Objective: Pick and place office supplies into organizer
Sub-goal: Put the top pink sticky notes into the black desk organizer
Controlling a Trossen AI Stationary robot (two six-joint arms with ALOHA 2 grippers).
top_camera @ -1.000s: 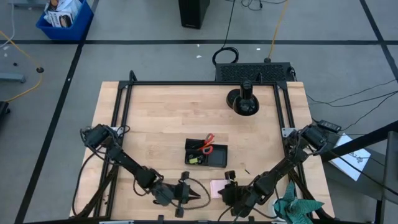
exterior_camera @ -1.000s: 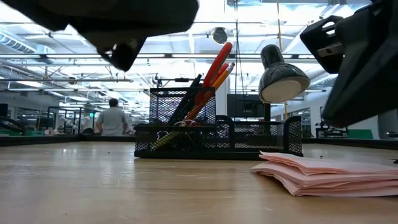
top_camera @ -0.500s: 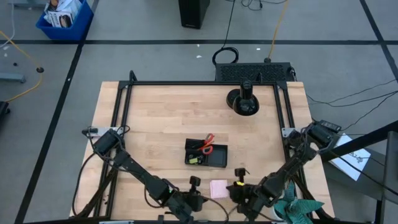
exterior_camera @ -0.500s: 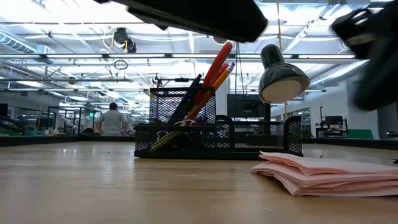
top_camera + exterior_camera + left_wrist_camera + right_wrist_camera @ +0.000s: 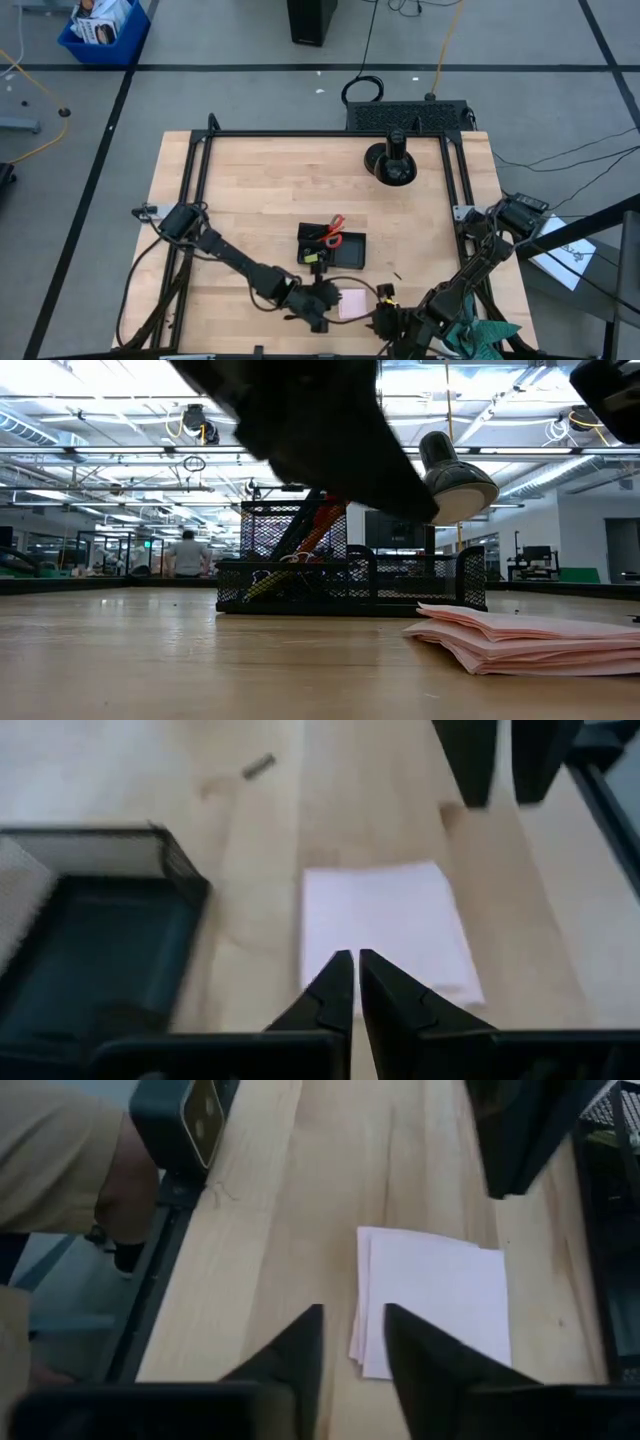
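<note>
The pink sticky-note pad [image 5: 352, 303] lies flat on the table near its near edge and also shows in the low view [image 5: 540, 640]. Just behind it stands the black mesh organizer [image 5: 332, 248], with red-handled scissors [image 5: 335, 225], pencils and pens standing in its cup [image 5: 300, 535]. My left gripper [image 5: 355, 965] is shut and hovers over the pad's left edge. My right gripper [image 5: 350, 1325] is open with nothing between its fingers, a little to the side of the pad [image 5: 435, 1300]. A small dark clip [image 5: 258, 765] lies on the wood farther off.
A round black lamp stand [image 5: 392, 160] is at the back right, its lamp head [image 5: 455, 480] in the low view. A teal cloth [image 5: 480, 335] hangs at the near right corner. A person's leg [image 5: 50, 1150] shows beyond the table's edge.
My left gripper has swept toward the table's right along the near edge, up to the pad and the organizer's front. My right gripper has drawn back from the pad toward the near right corner and has risen out of the low view. The pad has stayed put.
</note>
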